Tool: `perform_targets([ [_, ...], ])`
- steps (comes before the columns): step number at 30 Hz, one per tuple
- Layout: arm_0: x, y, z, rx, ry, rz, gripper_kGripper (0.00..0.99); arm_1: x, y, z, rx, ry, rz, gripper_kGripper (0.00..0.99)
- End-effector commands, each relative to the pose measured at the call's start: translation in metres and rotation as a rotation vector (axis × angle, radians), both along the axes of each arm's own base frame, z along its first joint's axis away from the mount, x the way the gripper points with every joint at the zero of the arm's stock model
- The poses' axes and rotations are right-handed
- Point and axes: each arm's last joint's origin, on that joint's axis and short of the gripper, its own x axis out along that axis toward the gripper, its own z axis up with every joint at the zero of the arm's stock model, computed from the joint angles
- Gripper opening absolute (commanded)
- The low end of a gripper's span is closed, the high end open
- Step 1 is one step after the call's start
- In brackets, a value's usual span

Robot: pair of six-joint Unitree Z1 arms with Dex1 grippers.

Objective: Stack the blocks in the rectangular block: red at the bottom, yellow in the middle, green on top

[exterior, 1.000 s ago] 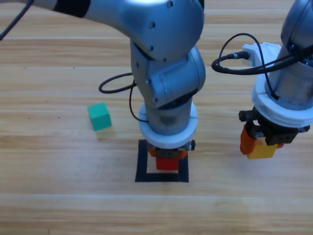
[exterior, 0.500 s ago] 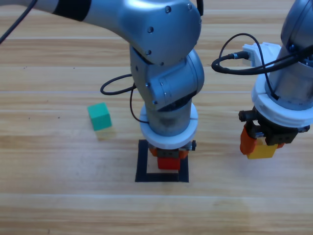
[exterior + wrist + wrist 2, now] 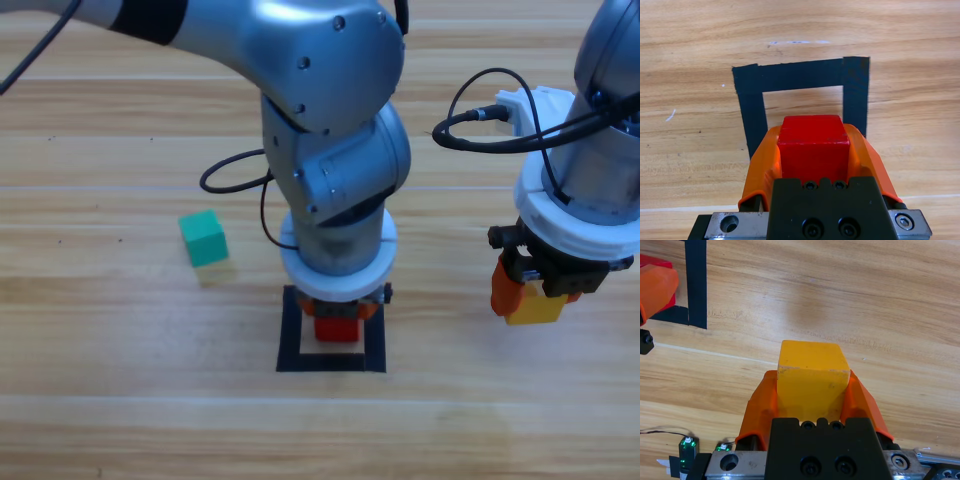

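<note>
My left gripper (image 3: pixel 337 322) is shut on the red cube (image 3: pixel 336 329) and holds it over the rear part of the black tape rectangle (image 3: pixel 290 338). In the left wrist view the red cube (image 3: pixel 813 145) sits between the orange jaws, with the tape rectangle (image 3: pixel 751 107) just ahead. Off to the right, my right gripper (image 3: pixel 530 296) is shut on the yellow cube (image 3: pixel 535 308) above bare table; the right wrist view shows the yellow cube (image 3: pixel 812 377) clamped between its jaws. The teal-green cube (image 3: pixel 203 238) rests alone on the table, left of the rectangle.
Black cables (image 3: pixel 480 110) loop beside both arms above the table. The right wrist view catches the tape rectangle's corner (image 3: pixel 696 285) and the left gripper's orange jaw (image 3: pixel 657 287) at its upper left.
The left arm has shifted slightly toward the rear and left with the red cube, which now sits further back inside the rectangle. The right arm and the green cube have not moved.
</note>
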Motion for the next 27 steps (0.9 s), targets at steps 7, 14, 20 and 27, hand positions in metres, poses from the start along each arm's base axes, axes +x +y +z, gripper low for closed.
perform_targets([
  [7, 0.0123, 0.0054, -0.0337, 0.054, 0.034, 0.053, 0.041, 0.0127, -0.0003, -0.0136, -0.015, 0.029, -0.025, 0.0],
  [14, 0.0128, 0.0047, -0.0376, 0.058, 0.039, 0.062, 0.041, 0.0128, -0.0002, -0.0141, -0.017, 0.03, -0.025, 0.0],
  [20, 0.0128, 0.005, -0.0386, 0.06, 0.038, 0.068, 0.043, 0.0129, 0.0, -0.0147, -0.018, 0.031, -0.02, 0.0],
  [27, 0.0124, 0.0045, -0.04, 0.063, 0.037, 0.073, 0.043, 0.0129, 0.0, -0.0147, -0.018, 0.031, -0.02, 0.0],
])
